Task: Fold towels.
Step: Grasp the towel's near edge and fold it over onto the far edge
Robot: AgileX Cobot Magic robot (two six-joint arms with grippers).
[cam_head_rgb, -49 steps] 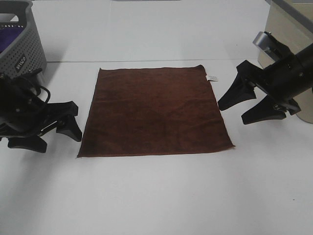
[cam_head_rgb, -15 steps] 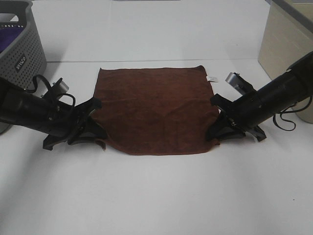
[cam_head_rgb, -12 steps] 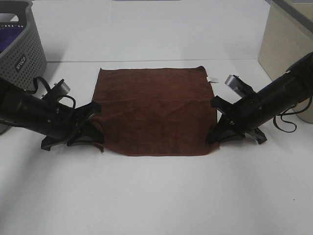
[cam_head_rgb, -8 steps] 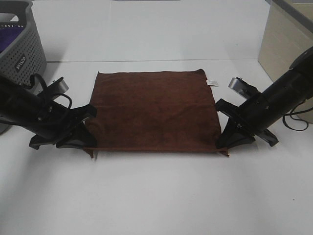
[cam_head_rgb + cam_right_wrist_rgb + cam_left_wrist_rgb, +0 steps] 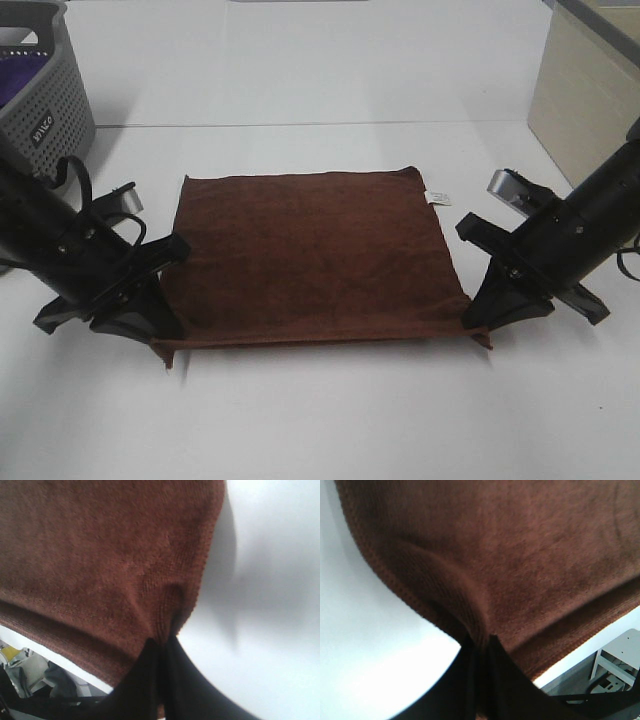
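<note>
A dark reddish-brown towel (image 5: pixel 315 250) lies spread in the middle of the white table, with a small white tag (image 5: pixel 438 197) at its far right corner. My left gripper (image 5: pixel 160 335) is shut on the towel's near left corner and holds it lifted off the table. My right gripper (image 5: pixel 478 325) is shut on the near right corner, also lifted. The near edge hangs stretched between them. The left wrist view shows the cloth (image 5: pixel 510 565) pinched between the fingers (image 5: pixel 470 680). The right wrist view shows the cloth (image 5: pixel 100 555) pinched the same way.
A grey perforated basket (image 5: pixel 45 100) with something purple inside stands at the far left. A beige box (image 5: pixel 585 90) stands at the far right. The white table (image 5: pixel 320 420) runs bare to the front edge.
Both grippers closed on the towel's near corners, then pulled toward the table's front and outward. The whole towel slid nearer and its near edge rose and stretched taut.
</note>
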